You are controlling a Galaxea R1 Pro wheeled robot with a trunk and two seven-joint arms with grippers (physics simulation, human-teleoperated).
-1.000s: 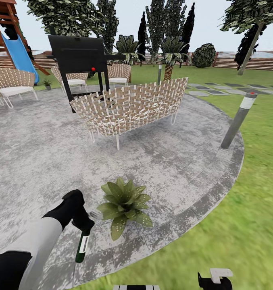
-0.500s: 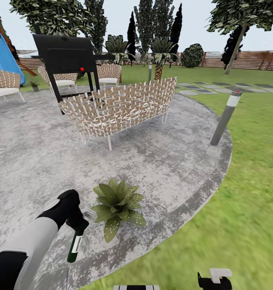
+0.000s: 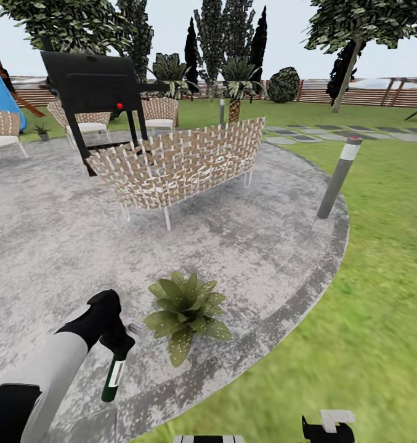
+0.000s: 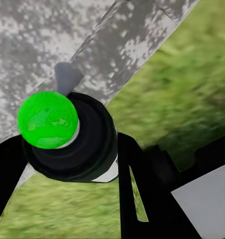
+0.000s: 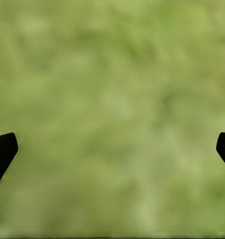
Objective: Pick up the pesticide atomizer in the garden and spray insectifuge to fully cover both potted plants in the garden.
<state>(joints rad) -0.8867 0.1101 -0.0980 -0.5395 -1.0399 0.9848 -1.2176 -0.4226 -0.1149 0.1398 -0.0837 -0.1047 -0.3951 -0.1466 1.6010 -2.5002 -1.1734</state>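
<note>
Bottle [image 3: 114, 376] first: the pesticide bottle hangs upright in the left tool [image 3: 117, 346], clenched around its upper part, white label and dark green body showing below the fingers, so the pick-up part of the job looks done. From the left wrist the bottle's bright green cap [image 4: 47, 119] sits between the dark fingers [image 4: 134, 194], above the patio's edge and the grass. The right tool [image 5: 112, 144] hangs open over blurred lawn, its two tips wide apart and holding nothing. Just beside the bottle, on the grey paving [image 3: 48, 246] near its rim, stands the nearer plant [image 3: 186, 311], a low rosette of broad green leaves, some speckled pale. I see a pale spray from the nozzle, but whether this plant is covered I cannot tell; I judge the spraying mostly ahead. Beyond it stands a woven sofa [image 3: 183, 163], then a black grill [image 3: 94, 83]. Far off, beside a wicker chair [image 3: 2, 129], a small plant [image 3: 42, 130] may be the second one, well apart.
</note>
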